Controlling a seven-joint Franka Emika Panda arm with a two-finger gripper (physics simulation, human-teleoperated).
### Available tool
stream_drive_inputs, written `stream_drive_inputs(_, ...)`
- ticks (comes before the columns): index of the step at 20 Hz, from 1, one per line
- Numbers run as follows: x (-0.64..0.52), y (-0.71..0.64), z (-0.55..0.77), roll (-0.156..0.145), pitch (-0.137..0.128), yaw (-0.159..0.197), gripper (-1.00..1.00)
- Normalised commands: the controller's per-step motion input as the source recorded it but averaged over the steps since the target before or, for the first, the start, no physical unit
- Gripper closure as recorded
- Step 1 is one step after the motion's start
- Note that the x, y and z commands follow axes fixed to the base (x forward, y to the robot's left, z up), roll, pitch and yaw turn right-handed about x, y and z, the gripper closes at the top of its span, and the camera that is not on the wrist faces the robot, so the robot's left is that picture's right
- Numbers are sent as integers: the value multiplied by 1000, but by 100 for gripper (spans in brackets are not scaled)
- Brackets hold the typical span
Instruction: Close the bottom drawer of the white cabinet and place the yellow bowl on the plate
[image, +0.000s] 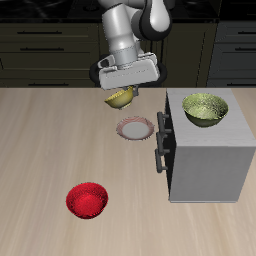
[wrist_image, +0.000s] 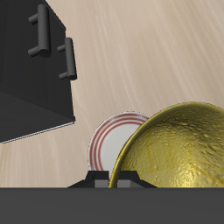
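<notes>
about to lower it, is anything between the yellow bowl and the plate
Nothing visible. The glossy golden-yellow bowl hangs from the end effector above the wooden table, and the small round pink-rimmed plate lies bare just nearer the front edge, beside the white cabinet.

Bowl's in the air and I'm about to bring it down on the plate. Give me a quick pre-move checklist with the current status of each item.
1. Grip on the yellow bowl: ok. It hangs from the gripper, clear of the table.
2. Bottom drawer shut: ok. Both cabinet fronts look flush in the wrist view, only the handles stand out.
3. Plate bare: ok. Nothing lies on it.
4. Bowl centred over the plate: not ok. The plate sits nearer the table's front edge than the bowl, which covers only part of it in the wrist view.
5. Clearance from the white cabinet: ok. It stands beside the plate, apart from it.
6. Bowl level: cannot tell.
</notes>
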Motion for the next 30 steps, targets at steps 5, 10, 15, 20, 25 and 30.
stream_drive_inputs(5,93,-143,-211,-89,11,58,100)
stream_drive_inputs(10,-16,-144,-165,-83,-23,83,100)
stream_drive_inputs(15,-163,-211,-126,-62,31,-17,100)
stream_drive_inputs(20,-334,36,-97,-30,-15,21,100)
stream_drive_inputs(25,-275,68,-4,17,-13,-1,100)
stream_drive_inputs(30,73,46,-117,-13,8,5,100)
